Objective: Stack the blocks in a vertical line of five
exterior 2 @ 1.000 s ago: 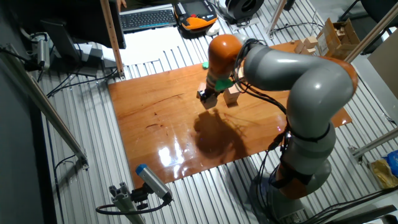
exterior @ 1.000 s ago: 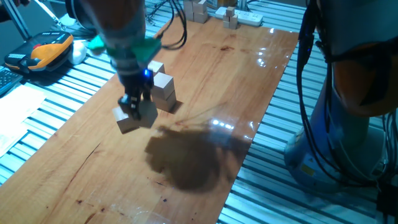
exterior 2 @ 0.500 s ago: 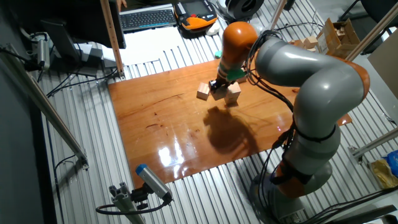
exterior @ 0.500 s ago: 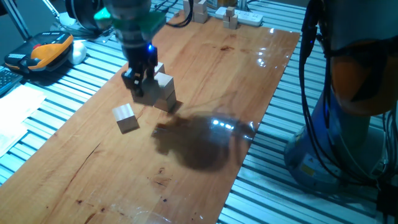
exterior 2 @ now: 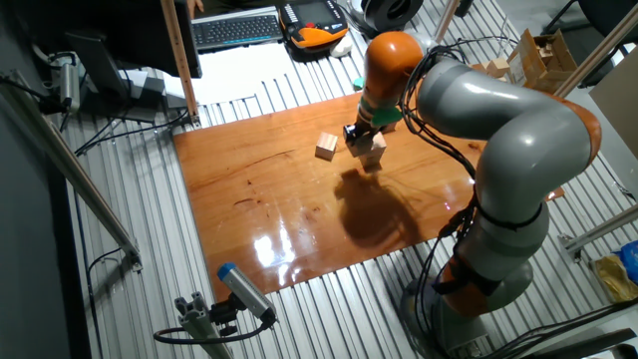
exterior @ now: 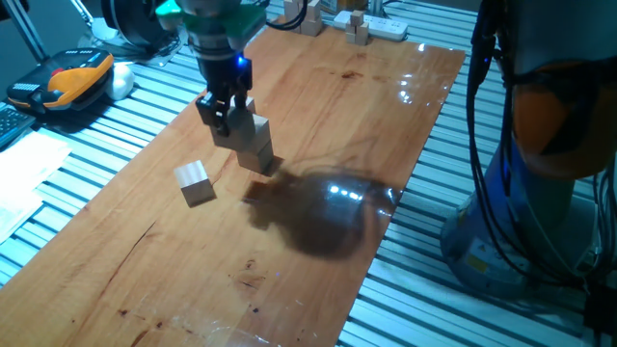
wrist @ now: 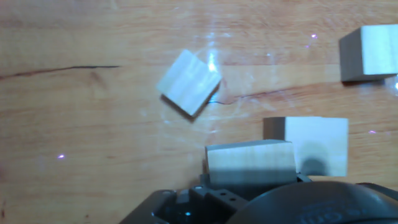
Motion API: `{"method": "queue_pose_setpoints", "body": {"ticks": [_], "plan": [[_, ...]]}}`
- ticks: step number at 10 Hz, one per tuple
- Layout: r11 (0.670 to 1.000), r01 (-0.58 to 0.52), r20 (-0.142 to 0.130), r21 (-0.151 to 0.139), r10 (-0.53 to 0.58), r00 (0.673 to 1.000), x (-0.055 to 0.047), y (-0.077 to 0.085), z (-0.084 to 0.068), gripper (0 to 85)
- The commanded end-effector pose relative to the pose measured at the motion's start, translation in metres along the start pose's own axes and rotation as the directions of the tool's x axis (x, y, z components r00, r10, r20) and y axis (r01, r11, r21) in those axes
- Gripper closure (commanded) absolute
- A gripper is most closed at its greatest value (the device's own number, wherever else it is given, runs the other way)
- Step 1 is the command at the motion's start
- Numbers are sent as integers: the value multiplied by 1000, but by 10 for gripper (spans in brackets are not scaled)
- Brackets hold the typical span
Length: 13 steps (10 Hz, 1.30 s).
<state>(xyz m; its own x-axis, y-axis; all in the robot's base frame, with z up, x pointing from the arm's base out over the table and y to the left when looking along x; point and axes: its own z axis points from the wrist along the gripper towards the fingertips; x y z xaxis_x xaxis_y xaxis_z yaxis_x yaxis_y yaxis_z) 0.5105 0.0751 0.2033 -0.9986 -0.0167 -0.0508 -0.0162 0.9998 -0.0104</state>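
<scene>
Glossy wood table (exterior: 386, 125) carries a short stack (exterior: 255, 145) of blocks, with one loose block (exterior: 195, 182) to its left. Hand (exterior: 222, 118) grips a block (wrist: 249, 163) just beside the stack's top.

Glossy wooden tabletop (exterior: 318, 135) (glare patches) on ribbed metal bench (exterior 2: 329, 309).

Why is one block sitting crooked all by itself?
The lone block lies apart from the others, turned cornerwise to the table's wood grain, while the stack and another block sit square. The gripper holds a block beside the stack. Nothing looks broken.
</scene>
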Motion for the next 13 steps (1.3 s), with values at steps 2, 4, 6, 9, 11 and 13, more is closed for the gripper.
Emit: {"method": "queue_pose_setpoints", "body": {"ticks": [2,4,6,9,11,13], "plan": [[1000,-13,-18,4,13,1000,0,-6,2,850],[1000,-10,-27,-11,10,1000,2,-15,4,850],[1000,-4,-26,-6,4,1000,2,-20,4,850],[1000,-7,-17,-4,7,1000,5,-33,8,850],[1000,-27,-15,-1,27,1000,6,-38,10,850],[999,-36,-15,-9,36,999,9,-44,12,850]]}}
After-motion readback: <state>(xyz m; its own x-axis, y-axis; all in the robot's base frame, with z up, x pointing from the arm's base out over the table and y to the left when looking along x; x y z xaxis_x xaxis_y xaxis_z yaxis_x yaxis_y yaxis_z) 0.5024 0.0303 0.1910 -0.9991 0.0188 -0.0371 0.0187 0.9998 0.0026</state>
